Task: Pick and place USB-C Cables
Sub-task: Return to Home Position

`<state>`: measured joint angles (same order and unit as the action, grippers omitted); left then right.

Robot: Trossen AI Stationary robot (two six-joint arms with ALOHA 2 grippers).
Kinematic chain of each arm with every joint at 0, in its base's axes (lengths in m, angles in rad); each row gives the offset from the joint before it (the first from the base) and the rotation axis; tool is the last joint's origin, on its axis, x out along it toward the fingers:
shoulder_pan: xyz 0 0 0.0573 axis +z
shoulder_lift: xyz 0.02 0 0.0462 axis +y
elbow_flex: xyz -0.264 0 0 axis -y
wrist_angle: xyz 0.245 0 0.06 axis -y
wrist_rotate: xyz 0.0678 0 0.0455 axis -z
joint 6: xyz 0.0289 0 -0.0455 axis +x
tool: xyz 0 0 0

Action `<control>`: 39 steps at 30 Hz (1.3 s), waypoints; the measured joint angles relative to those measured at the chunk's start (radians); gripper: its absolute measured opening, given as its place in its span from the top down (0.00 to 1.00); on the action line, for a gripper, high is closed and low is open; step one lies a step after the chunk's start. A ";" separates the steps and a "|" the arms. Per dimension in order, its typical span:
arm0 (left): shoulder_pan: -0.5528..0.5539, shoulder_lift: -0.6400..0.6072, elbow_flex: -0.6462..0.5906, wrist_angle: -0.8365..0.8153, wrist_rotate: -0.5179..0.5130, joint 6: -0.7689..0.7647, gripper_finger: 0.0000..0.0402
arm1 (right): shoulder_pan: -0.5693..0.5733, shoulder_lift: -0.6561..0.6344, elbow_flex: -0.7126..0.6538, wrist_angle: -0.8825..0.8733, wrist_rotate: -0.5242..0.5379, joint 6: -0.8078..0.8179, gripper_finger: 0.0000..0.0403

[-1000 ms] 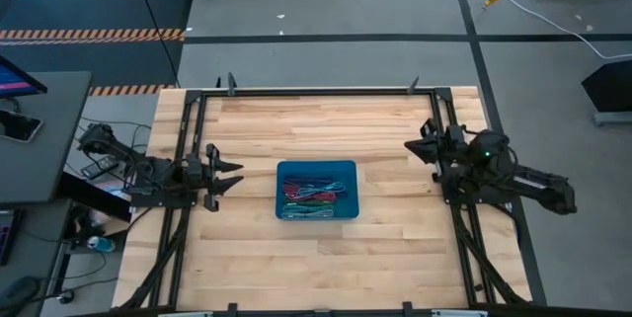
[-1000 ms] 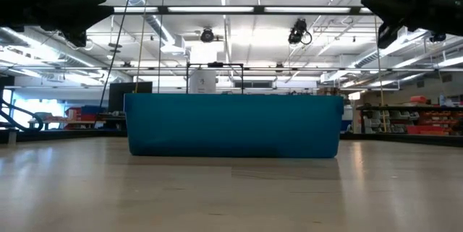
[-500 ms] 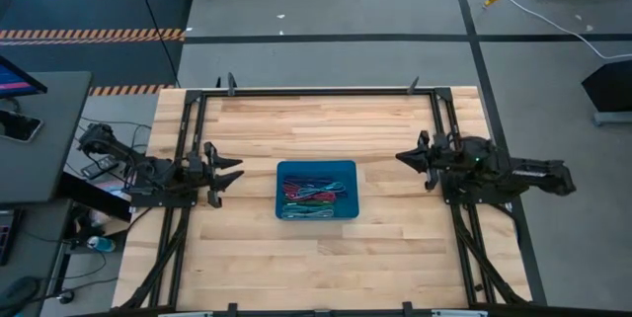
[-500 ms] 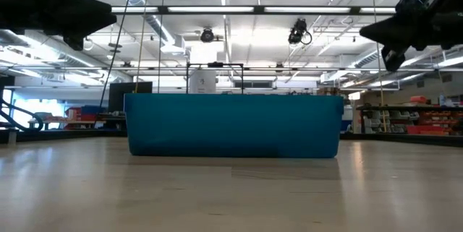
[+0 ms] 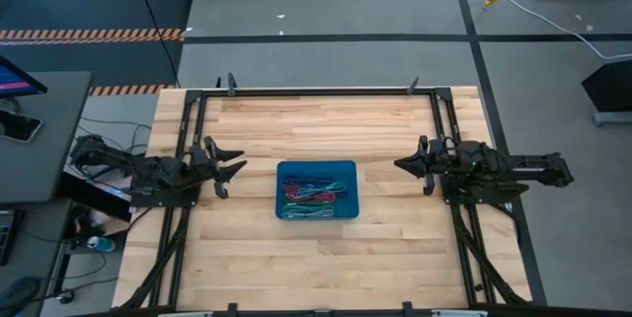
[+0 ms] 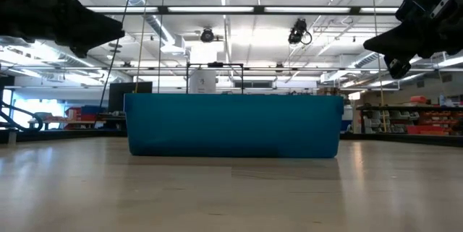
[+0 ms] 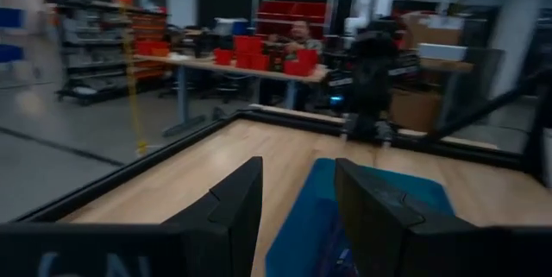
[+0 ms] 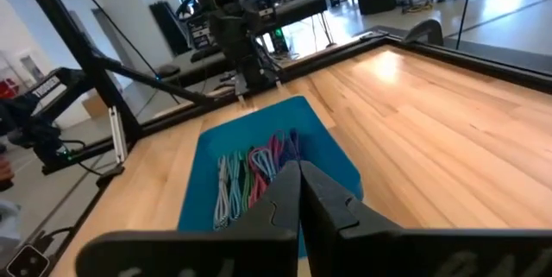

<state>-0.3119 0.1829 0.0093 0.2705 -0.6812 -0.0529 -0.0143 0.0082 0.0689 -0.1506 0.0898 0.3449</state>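
Several USB-C cables (image 5: 314, 198), thin folded bundles in grey, green, teal and maroon, lie inside a blue bin (image 5: 316, 169) at the table's middle; the right wrist view shows them as well (image 8: 254, 178). My left gripper (image 5: 235, 171) hovers left of the bin, fingers open with nothing between them (image 7: 297, 204), pointing level toward the bin. My right gripper (image 5: 401, 165) hovers right of the bin, shut and empty (image 8: 299, 192), also pointing level at it.
The blue bin (image 6: 233, 125) stands on the wooden tabletop inside a black metal frame (image 5: 316, 91). Bare wood lies all around the bin. A person sits at a far workbench (image 7: 302, 35) beyond the table.
My right gripper has turned slightly away from the far edge to point at the bin, and has come down a little. My left gripper has turned slightly toward the far edge. The cables and bin have stayed put.
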 joint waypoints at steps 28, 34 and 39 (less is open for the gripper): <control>0.414 0.000 0.000 -0.097 0.610 -0.042 0.62 | 0.000 0.000 0.000 0.008 0.047 0.052 0.98; 0.420 0.000 0.000 -0.077 0.606 -0.068 0.62 | 0.000 0.000 0.000 0.024 0.047 0.216 0.98; 0.420 0.000 0.000 -0.053 0.605 -0.207 0.62 | 0.000 0.000 0.000 0.028 0.047 0.257 0.97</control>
<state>0.1085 0.1829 0.0090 0.2178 -0.0767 -0.2604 -0.0143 0.0082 0.0689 -0.1224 0.1371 0.6018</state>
